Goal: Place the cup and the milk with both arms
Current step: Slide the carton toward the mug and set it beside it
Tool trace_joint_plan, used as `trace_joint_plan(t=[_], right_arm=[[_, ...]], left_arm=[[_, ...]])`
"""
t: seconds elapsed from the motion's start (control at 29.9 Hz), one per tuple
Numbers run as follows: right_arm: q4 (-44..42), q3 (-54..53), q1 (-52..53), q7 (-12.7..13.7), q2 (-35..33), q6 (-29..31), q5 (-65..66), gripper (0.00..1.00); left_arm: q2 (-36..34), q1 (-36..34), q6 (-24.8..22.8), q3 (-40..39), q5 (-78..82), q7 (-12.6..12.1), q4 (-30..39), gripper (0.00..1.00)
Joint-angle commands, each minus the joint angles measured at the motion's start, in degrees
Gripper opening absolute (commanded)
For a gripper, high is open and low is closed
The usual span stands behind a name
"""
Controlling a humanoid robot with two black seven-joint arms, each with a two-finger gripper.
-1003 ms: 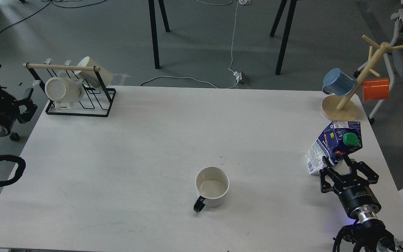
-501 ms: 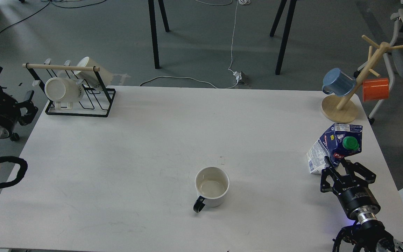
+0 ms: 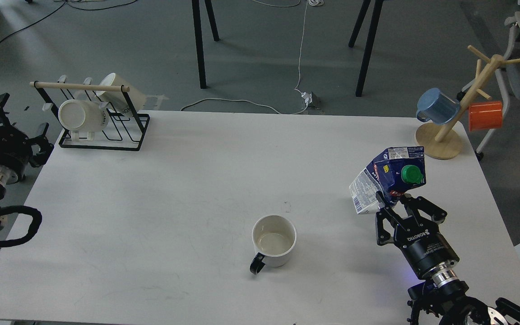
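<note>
A white cup (image 3: 273,238) with a black handle stands upright on the white table (image 3: 206,171), near the front middle. My right gripper (image 3: 394,198) is shut on a blue milk carton (image 3: 388,183) with a green cap and holds it tilted, to the right of the cup. My left gripper (image 3: 14,126) is off the table's left edge, near the black rack, with its fingers spread and nothing between them.
A black wire rack (image 3: 99,117) with two white mugs stands at the back left corner. A wooden mug tree (image 3: 449,122) holding a blue mug (image 3: 436,106) and an orange mug (image 3: 485,115) stands at the back right corner.
My right gripper has carried the milk carton leftward and up, toward the cup. My left gripper has shifted slightly toward the table's left edge.
</note>
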State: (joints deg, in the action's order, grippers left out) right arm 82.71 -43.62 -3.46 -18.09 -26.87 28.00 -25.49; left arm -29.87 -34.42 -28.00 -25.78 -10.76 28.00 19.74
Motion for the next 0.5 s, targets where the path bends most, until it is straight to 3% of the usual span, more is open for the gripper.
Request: trace_joint_plan(t=[0.0,0.47], right_arm=[[1.93,2.21,-1.9,-0.1,0.59,0.0,3.34,0.35],[0.08,4.94,-5.68,-0.1,6.56,0.0,12.13,0.35]], left_arm=[[1.66,0.06,0.0,0.03,0.04,0.0,-1.72,0.99],[1.4,0.06,0.0,0.03,0.04,0.0,-2.95,0.99]])
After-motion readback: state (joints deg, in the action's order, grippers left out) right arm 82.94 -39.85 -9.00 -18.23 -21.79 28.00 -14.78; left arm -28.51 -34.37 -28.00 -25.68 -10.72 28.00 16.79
